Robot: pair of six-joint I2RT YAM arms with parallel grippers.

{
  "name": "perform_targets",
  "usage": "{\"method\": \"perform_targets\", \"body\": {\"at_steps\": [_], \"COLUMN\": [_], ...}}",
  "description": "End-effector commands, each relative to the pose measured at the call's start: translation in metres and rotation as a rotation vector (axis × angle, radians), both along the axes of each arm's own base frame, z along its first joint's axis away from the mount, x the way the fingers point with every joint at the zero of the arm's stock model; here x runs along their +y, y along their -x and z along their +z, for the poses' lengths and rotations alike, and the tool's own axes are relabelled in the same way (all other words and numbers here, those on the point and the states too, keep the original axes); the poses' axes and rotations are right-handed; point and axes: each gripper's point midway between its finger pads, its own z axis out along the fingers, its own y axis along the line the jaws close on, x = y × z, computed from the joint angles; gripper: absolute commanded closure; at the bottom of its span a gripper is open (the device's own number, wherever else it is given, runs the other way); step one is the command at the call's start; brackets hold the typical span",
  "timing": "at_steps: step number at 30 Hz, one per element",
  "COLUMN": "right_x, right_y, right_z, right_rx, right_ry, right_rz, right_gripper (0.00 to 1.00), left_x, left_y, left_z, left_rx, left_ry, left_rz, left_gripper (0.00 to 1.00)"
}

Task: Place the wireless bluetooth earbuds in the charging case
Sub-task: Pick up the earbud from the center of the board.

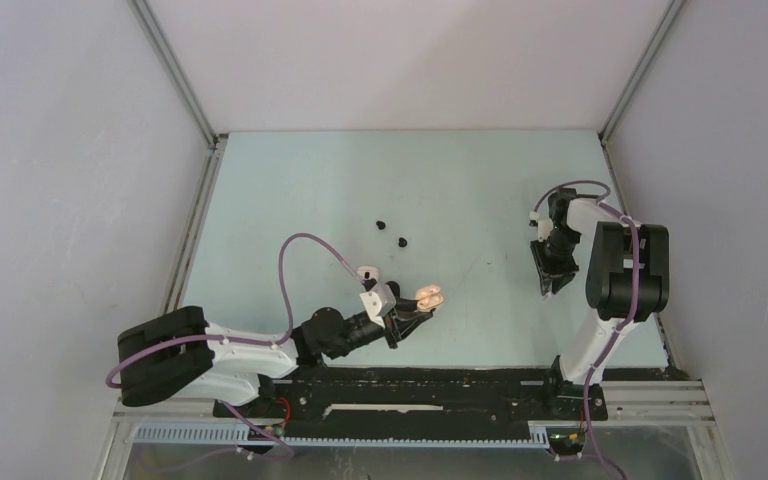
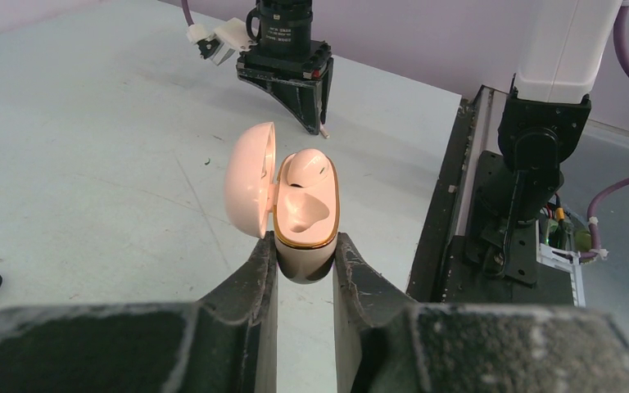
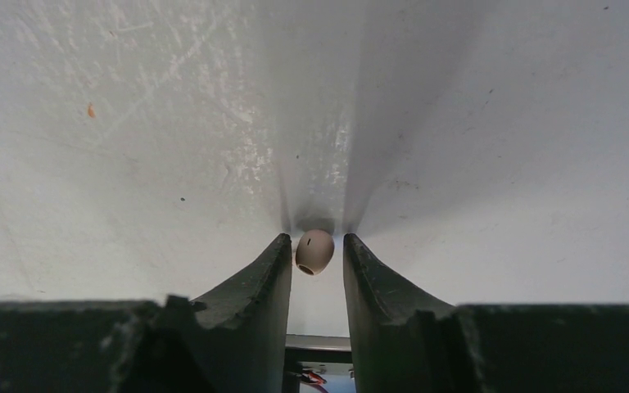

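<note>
Left gripper [image 2: 305, 247] clamps one open charging case [image 2: 250, 182], one pale earbud [image 2: 308, 169] seated; a second pale earbud [image 3: 314, 252] at right gripper [image 3: 315, 239] tips (grip unclear); two black earbuds [image 1: 381, 224] [image 1: 401, 241]; pale-green table [image 1: 470, 180], white walls [image 1: 410, 60].

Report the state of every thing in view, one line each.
charging case: lid open, far slot filled, near slot empty.
seated earbud: in the case's far slot.
pale earbud: on the table, between two fingers.
black earbuds: loose on the table, clear of both arms.
left tool: shut on the case.
right tool: tips down around the pale earbud, grip unclear.
</note>
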Motion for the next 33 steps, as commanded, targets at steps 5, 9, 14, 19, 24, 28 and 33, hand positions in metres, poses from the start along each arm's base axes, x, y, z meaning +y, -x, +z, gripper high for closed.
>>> {"method": "perform_targets", "body": {"at_steps": [5,9,14,19,24,28,33], "right_x": [-0.01,-0.013,-0.012,-0.007,-0.007,-0.009,-0.008], "right_y": [-0.003,0.002,0.005,0.005,0.005,0.006,0.006], "right_z": [0.011,0.014,0.014,0.011,0.007,0.004,-0.001], "right_rx": [-0.032,-0.035,-0.027,-0.019,-0.01,0.002,0.017], "right_ry": [0.021,0.019,0.0,-0.03,-0.03,-0.02,-0.029], "right_rz": [-0.029,-0.039,-0.039,-0.04,-0.04,-0.04,-0.044], "right_gripper": [0.65,0.65,0.72,0.79,0.77,0.74,0.74], "left_x": [-0.008,-0.009,-0.011,-0.012,-0.013,-0.014,-0.015], "left_y": [0.0,0.0,0.0,0.0,-0.001,-0.001,-0.001], "left_z": [0.024,0.023,0.023,0.021,0.019,0.018,0.017], "left_rx": [-0.033,-0.029,-0.024,-0.019,-0.017,-0.013,-0.012], "left_ry": [0.058,0.054,0.053,0.045,0.038,0.032,0.027], "left_rz": [-0.019,-0.024,-0.027,-0.027,-0.027,-0.027,-0.027], "left_gripper": [1.0,1.0,1.0,1.0,1.0,1.0,1.0]}}
